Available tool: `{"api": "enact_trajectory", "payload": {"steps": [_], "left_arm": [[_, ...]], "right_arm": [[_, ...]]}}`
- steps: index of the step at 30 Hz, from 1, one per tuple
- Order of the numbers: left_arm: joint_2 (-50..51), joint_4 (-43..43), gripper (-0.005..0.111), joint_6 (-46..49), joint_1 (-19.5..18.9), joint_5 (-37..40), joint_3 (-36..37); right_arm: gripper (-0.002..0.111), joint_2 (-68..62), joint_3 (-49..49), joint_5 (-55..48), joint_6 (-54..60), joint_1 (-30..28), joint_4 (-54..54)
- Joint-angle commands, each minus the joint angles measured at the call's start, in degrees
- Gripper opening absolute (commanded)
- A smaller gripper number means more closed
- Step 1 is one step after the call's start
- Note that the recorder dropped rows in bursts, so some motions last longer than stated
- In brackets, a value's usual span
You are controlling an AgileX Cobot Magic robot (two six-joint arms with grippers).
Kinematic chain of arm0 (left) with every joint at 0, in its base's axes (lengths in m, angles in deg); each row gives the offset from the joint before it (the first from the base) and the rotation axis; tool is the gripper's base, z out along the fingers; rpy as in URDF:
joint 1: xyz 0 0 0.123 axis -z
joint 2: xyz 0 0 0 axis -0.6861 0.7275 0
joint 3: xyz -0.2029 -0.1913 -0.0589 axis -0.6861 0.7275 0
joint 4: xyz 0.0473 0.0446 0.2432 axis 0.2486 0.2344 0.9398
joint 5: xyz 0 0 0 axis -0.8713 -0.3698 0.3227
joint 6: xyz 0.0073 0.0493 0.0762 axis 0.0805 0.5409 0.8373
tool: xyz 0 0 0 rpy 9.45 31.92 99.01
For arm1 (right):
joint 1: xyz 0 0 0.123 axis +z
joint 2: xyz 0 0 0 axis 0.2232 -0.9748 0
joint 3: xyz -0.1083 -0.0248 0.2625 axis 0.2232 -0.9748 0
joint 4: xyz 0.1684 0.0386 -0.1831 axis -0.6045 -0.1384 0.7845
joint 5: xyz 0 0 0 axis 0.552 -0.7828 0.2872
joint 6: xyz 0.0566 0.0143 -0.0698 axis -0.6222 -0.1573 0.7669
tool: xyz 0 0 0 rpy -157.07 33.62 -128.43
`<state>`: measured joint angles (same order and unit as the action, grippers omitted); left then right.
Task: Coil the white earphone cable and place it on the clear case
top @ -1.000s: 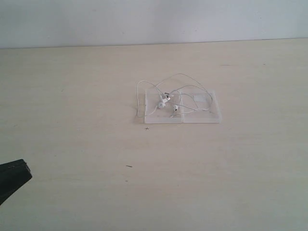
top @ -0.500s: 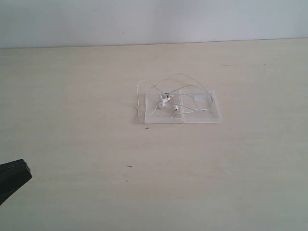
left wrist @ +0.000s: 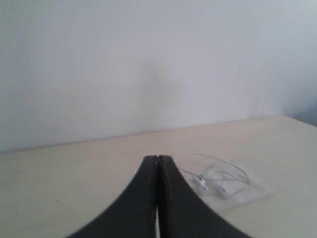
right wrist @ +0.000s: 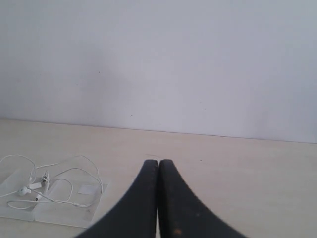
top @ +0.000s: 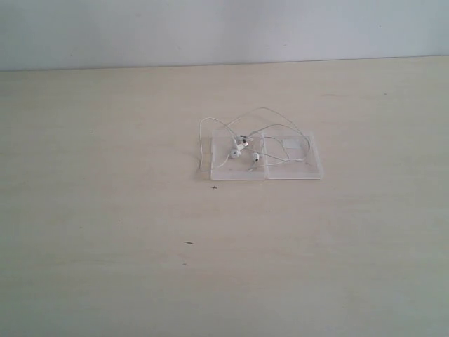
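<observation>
Here the pale table (top: 105, 210) fills most of the exterior view, with a plain white wall (top: 210, 31) behind its far edge. Neither claw shows in that view.

Each wrist view shows its own claw. The left claw (left wrist: 157, 158) is pressed fully together, its two dark fingers touching along their length, and it holds nothing. The right claw (right wrist: 158, 162) is the same: fingers tight against each other, nothing between them. Both hang above the table, touching nothing.

The case (top: 298, 170) lies flat and opened out on the table, its two halves side by side. It sits ahead of the left claw and off toward the right claw's side, well apart from it (left wrist: 255, 191). From the right claw it sits ahead and off toward the left claw's side, also well apart (right wrist: 59, 214).

The cable (top: 242, 140) rests on the case in loose, untidy loops. Some loops reach past the case's far edge, and one reaches past the edge nearer the left claw. The earbuds (top: 233, 152) lie on the half nearer the left claw. The label (top: 293, 142) is on the half nearer the right claw.

A small dark speck (top: 188, 243) marks the table on the claws' side of the case.
</observation>
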<state>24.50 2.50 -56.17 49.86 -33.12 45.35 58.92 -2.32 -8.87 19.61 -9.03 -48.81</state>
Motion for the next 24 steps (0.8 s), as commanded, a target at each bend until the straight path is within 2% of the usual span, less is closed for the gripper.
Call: {"api": "enact_trajectory", "payload": {"steps": [1, 9, 14, 15, 17, 20, 22, 24], "left_arm": [[-4.80, 0.85, 0.000, -1.33, -0.26, 6.61, -0.03], [-4.80, 0.74, 0.000, -8.31, -0.26, 7.71, -0.03], [-4.80, -1.68, 0.000, -6.96, -0.26, 7.94, -0.03], [-4.80, -5.41, 0.000, -2.85, -0.26, 8.44, -0.03], [-4.80, -17.36, 0.000, 12.13, -0.26, 10.07, -0.03], [-4.80, -45.46, 0.000, 41.40, -0.27, 13.64, -0.03], [-4.80, -60.87, 0.000, 59.67, -0.63, 14.75, -0.03], [-4.80, -68.36, 0.000, 69.23, -0.90, 15.91, -0.03]], "right_arm": [[0.000, 0.36, -0.28, 0.00, 0.28, -0.20, 0.08], [0.000, 0.36, -0.28, 0.00, 0.28, -0.20, 0.08], [0.000, 0.36, -0.28, 0.00, 0.28, -0.20, 0.08], [0.000, 0.36, -0.28, 0.00, 0.28, -0.20, 0.08], [0.000, 0.36, -0.28, 0.00, 0.28, -0.20, 0.08], [0.000, 0.36, -0.28, 0.00, 0.28, -0.20, 0.08], [0.000, 0.36, -0.28, 0.00, 0.28, -0.20, 0.08], [0.000, 0.36, -0.28, 0.00, 0.28, -0.20, 0.08]]}}
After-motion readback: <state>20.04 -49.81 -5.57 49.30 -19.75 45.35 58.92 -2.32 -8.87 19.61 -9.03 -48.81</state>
